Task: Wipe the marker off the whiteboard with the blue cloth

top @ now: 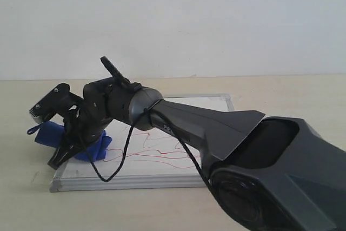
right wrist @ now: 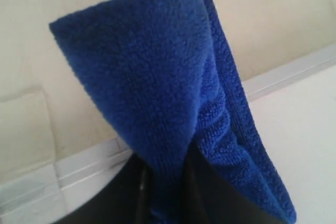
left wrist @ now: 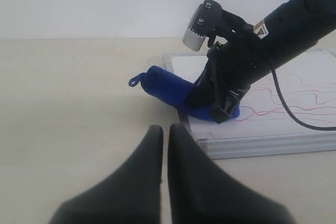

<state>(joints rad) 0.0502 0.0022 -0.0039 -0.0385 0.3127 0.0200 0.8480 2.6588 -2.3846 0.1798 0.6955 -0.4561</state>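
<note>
The whiteboard (top: pixel 146 169) lies flat on the table, and the red marker (top: pixel 162 155) scribbles run across its middle. My right gripper (top: pixel 62 152) reaches across to the board's left end, shut on the blue cloth (top: pixel 51 133). The cloth sits on the board's left edge and sticks out past the frame over the table. Close up, the cloth (right wrist: pixel 152 72) is pinched between the right gripper (right wrist: pixel 165 182) fingers, above the silver frame (right wrist: pixel 79 163). My left gripper (left wrist: pixel 165 129) is shut on nothing, over bare table short of the board's corner (left wrist: pixel 210 142), facing the cloth (left wrist: pixel 163 85).
The right arm (top: pixel 216 128) stretches low over the board from the right and hides part of it. A black cable (top: pixel 121 155) hangs from the arm over the scribbles. Beige tabletop (top: pixel 32 198) surrounds the board; a white wall stands behind.
</note>
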